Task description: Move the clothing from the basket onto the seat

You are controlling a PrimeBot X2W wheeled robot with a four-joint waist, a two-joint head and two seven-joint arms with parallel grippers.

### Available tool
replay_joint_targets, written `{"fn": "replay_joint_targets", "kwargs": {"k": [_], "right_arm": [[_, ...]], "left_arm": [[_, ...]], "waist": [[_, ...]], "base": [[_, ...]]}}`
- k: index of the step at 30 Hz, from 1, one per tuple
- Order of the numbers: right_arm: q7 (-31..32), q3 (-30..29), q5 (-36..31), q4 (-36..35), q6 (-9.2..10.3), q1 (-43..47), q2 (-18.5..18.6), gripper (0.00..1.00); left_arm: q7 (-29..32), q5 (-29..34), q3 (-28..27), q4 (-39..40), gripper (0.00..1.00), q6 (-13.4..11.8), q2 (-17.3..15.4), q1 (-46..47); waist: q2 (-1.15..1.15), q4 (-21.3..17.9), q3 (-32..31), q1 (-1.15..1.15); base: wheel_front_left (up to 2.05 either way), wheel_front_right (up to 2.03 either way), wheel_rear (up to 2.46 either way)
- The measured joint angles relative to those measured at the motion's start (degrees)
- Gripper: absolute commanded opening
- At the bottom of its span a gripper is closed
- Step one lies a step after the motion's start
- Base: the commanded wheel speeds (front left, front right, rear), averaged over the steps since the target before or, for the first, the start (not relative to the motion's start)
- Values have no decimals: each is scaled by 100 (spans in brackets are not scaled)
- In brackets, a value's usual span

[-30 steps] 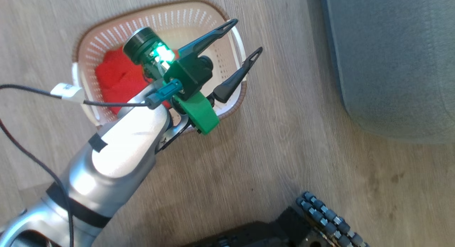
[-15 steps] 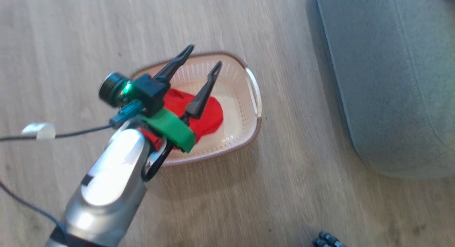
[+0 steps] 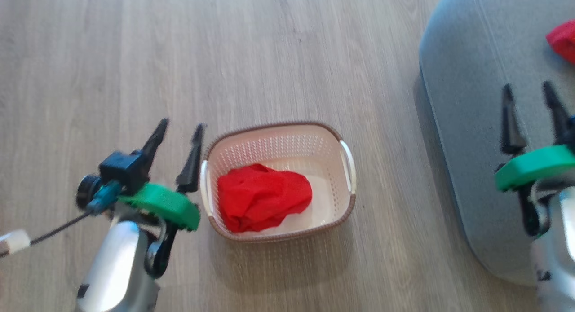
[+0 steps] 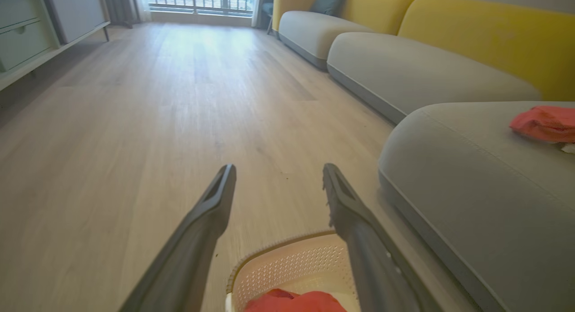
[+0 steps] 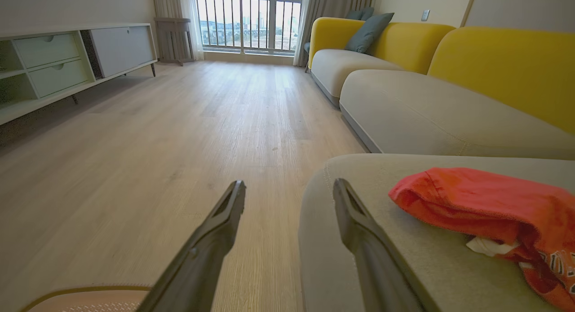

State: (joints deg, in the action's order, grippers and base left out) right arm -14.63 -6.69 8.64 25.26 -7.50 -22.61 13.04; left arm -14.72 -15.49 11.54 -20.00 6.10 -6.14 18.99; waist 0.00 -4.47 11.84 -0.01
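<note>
On the wooden floor stands the cream basket [image 3: 346, 177] with a plain red garment [image 3: 263, 197] bunched in its left half. My left gripper [image 3: 180, 126] is open and empty, just left of the basket's left handle, above the floor. The grey seat [image 3: 467, 101] fills the right side; a second red garment [image 3: 562, 40] with white trim lies on it. Open and empty, my right gripper [image 3: 528, 93] hovers over the seat's near part. The left wrist view shows the basket [image 4: 287, 267] below the fingers, and the right wrist view shows the garment [image 5: 485, 206] on the seat [image 5: 359, 186].
Bare wooden floor [image 3: 224, 56] surrounds the basket. A long sofa with yellow backs [image 5: 494, 69] and more grey cushions runs along the right. A low pale cabinet [image 5: 54, 65] stands at the left wall, with a balcony window [image 5: 249, 20] at the far end.
The head camera has shifted, so the basket now sits lower and centred. My left gripper has come off the basket to its left side, still open. The right gripper has come into view over the seat.
</note>
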Motion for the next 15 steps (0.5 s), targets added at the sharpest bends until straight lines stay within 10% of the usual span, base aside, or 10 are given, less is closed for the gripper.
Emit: {"fn": "replay_joint_targets", "kwargs": {"k": [15], "right_arm": [[1, 470, 146, -115, 0, 963, -334, 100]], "left_arm": [[0, 602, -1118, 77, 100, -81, 211, -1112]], "waist": [[0, 307, -837, 0]], "base": [[0, 0, 0]]}}
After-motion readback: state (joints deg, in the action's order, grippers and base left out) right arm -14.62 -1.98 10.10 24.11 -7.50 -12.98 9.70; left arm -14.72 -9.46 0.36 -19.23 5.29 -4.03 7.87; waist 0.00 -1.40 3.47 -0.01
